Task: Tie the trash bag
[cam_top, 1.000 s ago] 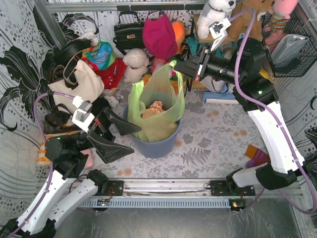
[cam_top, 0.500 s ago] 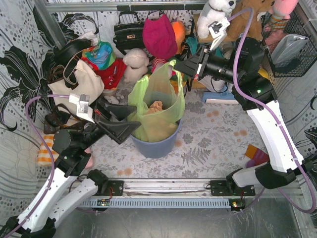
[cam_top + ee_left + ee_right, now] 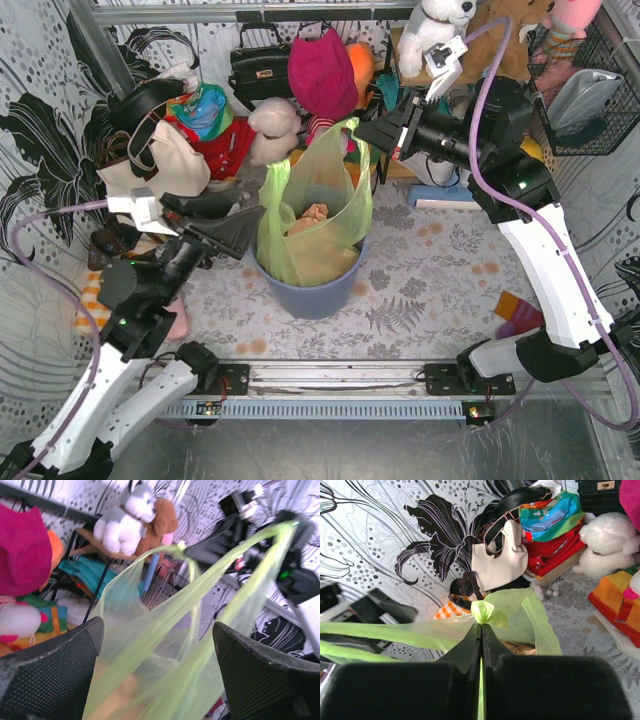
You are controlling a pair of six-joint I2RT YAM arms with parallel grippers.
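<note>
Lime-green trash bag stands in the bin, its far loop pinched tight and pulled up in my right hand, while my nearer left hand, spread wide, faces the slack left loop just ahead.

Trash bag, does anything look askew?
The thin lime-green plastic trash bag sits lopsided in the blue-grey round bin. The right gripper pinches one handle and stretches it high. The other handle stands slack and unheld near the left gripper, whose jaws are open.
</note>
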